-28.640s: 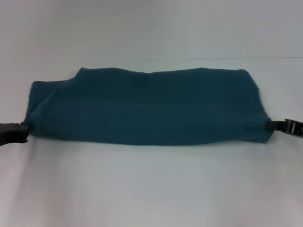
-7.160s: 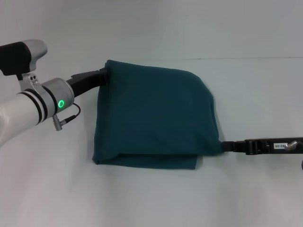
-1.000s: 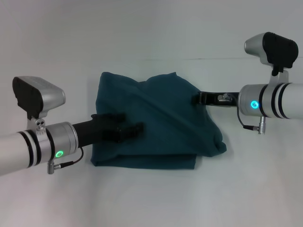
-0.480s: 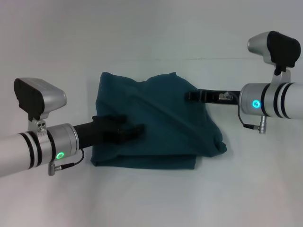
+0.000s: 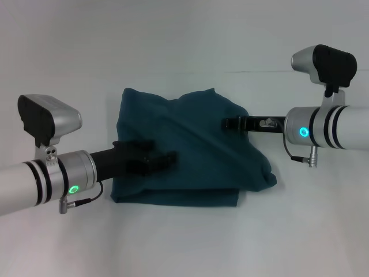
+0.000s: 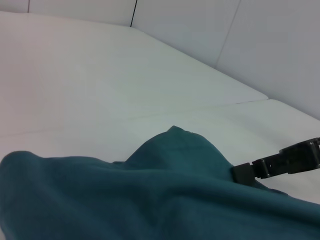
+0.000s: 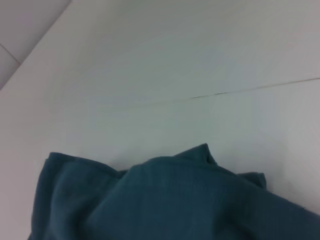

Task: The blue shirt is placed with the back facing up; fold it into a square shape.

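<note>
Right arm advancing over the fold.
My right gripper (image 5: 232,123) has slid further inward across the blue shirt (image 5: 190,151) mid-table; left gripper (image 5: 167,160) stays pressing it. Jaw states: left open, right cannot tell. Square nearly formed.

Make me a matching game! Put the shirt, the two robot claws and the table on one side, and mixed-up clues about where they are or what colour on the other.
Things:
1. blue shirt
2. left claw
3. right claw
4. table

Clues:
A. white, underneath everything
B. over the shirt's far right part
C. dark teal, folded and rumpled
D. over the shirt's near left part

Pairs: 1-C, 2-D, 3-B, 4-A
</note>
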